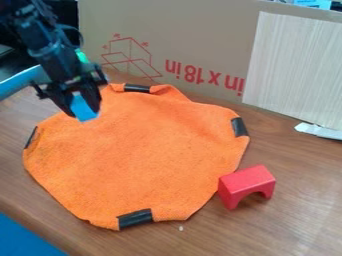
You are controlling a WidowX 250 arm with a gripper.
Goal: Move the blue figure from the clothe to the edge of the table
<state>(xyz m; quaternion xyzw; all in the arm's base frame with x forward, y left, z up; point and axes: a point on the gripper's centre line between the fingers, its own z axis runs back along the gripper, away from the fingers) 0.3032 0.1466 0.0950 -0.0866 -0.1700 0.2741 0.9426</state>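
At the upper left, the black gripper (83,107) hangs over the upper-left part of the orange cloth (140,155). Its fingers are shut on the blue figure (83,108), a small block whose lower part shows between them. The figure looks held near the cloth's upper-left edge; whether it touches the cloth I cannot tell. Black tape strips hold the cloth at several places along its border.
A red arch block (246,186) stands on the wooden table (294,220) at the cloth's lower right. A cardboard wall (180,30) and a pale panel (294,65) rise behind. A white piece (319,131) lies at the right edge.
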